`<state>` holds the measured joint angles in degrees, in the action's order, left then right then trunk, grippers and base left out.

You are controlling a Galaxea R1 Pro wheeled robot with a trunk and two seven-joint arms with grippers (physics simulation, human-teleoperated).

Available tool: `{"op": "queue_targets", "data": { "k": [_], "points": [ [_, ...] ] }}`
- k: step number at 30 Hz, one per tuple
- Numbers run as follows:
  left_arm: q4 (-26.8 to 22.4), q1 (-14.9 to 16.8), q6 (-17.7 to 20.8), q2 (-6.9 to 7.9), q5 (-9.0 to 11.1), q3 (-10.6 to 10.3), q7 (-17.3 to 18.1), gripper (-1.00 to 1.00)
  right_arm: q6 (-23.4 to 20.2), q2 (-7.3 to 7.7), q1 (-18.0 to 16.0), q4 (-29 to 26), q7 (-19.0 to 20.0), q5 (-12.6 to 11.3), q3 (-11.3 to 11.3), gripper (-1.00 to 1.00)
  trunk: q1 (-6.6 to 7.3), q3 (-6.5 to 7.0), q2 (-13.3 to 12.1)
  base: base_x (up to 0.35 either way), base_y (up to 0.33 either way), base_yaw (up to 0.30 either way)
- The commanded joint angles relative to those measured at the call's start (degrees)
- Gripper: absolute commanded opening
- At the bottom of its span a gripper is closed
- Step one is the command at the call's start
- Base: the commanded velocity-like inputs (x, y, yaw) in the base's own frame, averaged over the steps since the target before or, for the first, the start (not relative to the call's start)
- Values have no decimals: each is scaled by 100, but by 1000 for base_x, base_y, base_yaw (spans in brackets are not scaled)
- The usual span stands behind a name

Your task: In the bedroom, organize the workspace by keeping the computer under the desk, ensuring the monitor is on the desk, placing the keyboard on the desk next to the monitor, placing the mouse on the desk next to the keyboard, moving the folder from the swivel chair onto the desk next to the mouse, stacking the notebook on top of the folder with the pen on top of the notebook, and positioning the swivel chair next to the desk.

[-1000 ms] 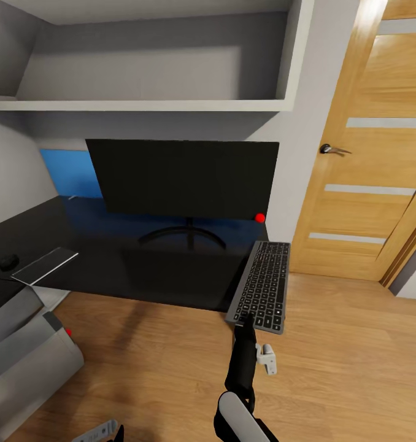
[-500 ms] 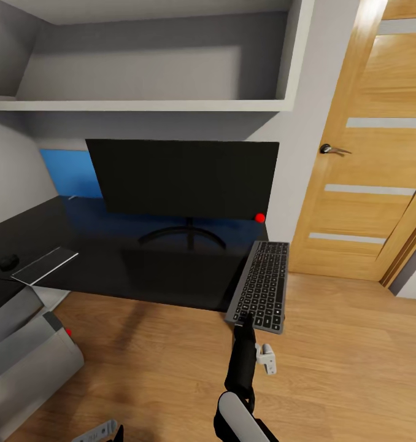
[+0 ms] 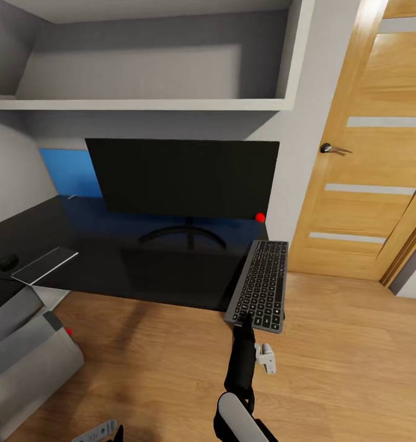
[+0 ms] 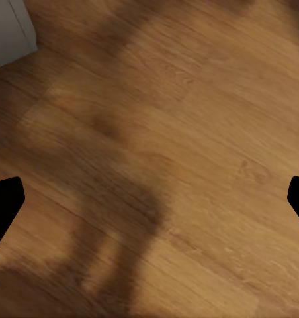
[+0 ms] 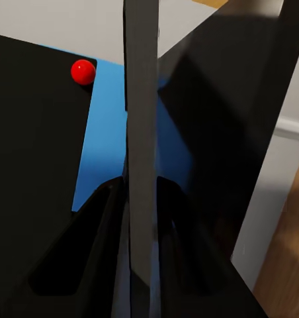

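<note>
The wide black monitor (image 3: 183,178) stands on the black desk (image 3: 110,258). My right gripper (image 3: 245,319) is shut on the near end of the keyboard (image 3: 260,283), which points away from me at the desk's right end and partly overhangs the floor. In the right wrist view the keyboard (image 5: 141,119) runs edge-on between the fingers (image 5: 100,252). A small dark notebook (image 3: 45,264) and a black mouse (image 3: 7,262) lie on the desk's left part. The grey computer (image 3: 24,362) sits on the floor at the lower left. My left gripper (image 4: 149,205) hangs open over the wooden floor.
A wooden door (image 3: 367,153) stands to the right of the desk. White wall shelves (image 3: 140,104) hang above the monitor, and a blue wall panel (image 3: 70,172) lies behind it. A red ball (image 3: 260,217) marks the monitor's lower right corner. Open wooden floor (image 3: 343,368) lies at the right.
The keyboard and my right gripper have crept slightly left and away from me, toward the desk. Nothing else has moved.
</note>
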<state>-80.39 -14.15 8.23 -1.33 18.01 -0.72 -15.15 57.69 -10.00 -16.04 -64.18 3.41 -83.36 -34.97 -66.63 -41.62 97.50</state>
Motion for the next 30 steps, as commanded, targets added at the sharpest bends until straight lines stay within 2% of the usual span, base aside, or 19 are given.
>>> {"op": "queue_targets", "data": {
  "k": [1,17,18,30],
  "points": [
    [-12,0,21,1,45,-7,-36,100,23,0,-4,13,26,-374,-11,-100,0,-7,2,0,0,0],
    [-12,-1,21,3,45,-7,-41,100,16,0,-4,89,20,-374,-10,-100,0,-49,2,0,0,0],
    [-12,-2,21,4,45,-7,-41,100,17,0,-4,90,20,-374,-13,100,0,-52,2,0,0,0],
    [-12,0,21,1,45,-7,-41,100,23,0,-4,99,20,-374,-12,100,0,-82,2,0,0,0]
  ]
}}
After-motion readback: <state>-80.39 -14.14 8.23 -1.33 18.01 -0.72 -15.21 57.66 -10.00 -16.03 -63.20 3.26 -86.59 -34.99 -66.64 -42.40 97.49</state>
